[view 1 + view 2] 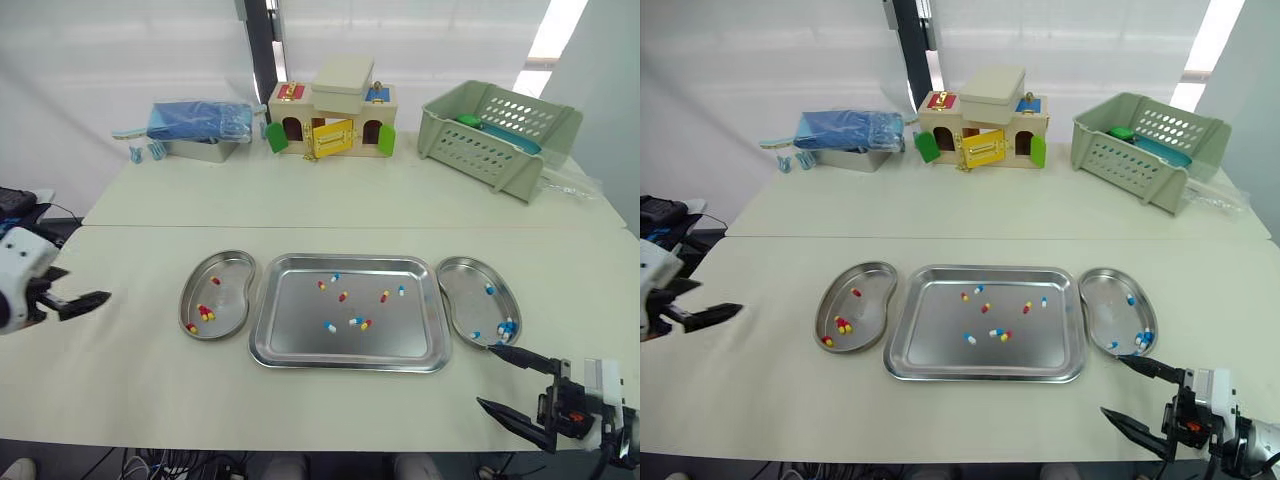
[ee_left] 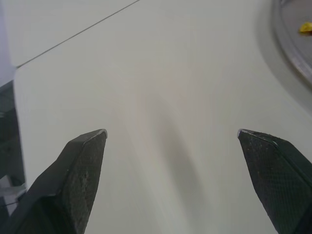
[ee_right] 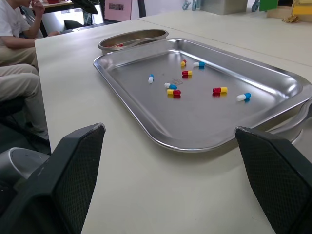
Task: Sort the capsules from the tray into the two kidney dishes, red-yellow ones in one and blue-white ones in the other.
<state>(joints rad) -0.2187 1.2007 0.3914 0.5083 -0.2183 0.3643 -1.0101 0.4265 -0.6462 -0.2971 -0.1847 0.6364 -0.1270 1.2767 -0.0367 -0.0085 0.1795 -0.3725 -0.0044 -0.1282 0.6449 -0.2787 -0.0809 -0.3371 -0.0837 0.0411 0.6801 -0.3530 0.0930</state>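
Roughly halfway, judging by counts.

Head view:
- Counting eight loose capsules [image 1: 343, 296] on the tray [image 1: 300, 345]: four red-yellow, four blue-white.
- Seeing red-yellow only in the left kidney dish [image 1: 232, 275], about four.
- Seeing blue-white only in the right kidney dish [image 1: 462, 290], a handful, mostly bunched at its near end.
- No mix-ups spotted.
- Placing the left gripper [image 1: 88, 285] well apart from its dish, out over the bare table [image 1: 330, 205].
- Placing the right gripper [image 1: 486, 376] near the table's front edge, just beside the right dish's near end.

Left wrist view:
- Fingers spread wide, nothing between them, bare table below.
- Catching a sliver of dish rim with one yellow capsule end.

Right wrist view:
- Fingers spread wide and empty, aimed along the tray.
- Same eight capsules ahead, scattered mid-tray.
- Noting a seated person [image 3: 14, 29] beyond the table edge.

Remaining, as an estimate: eight picks, four per dish.
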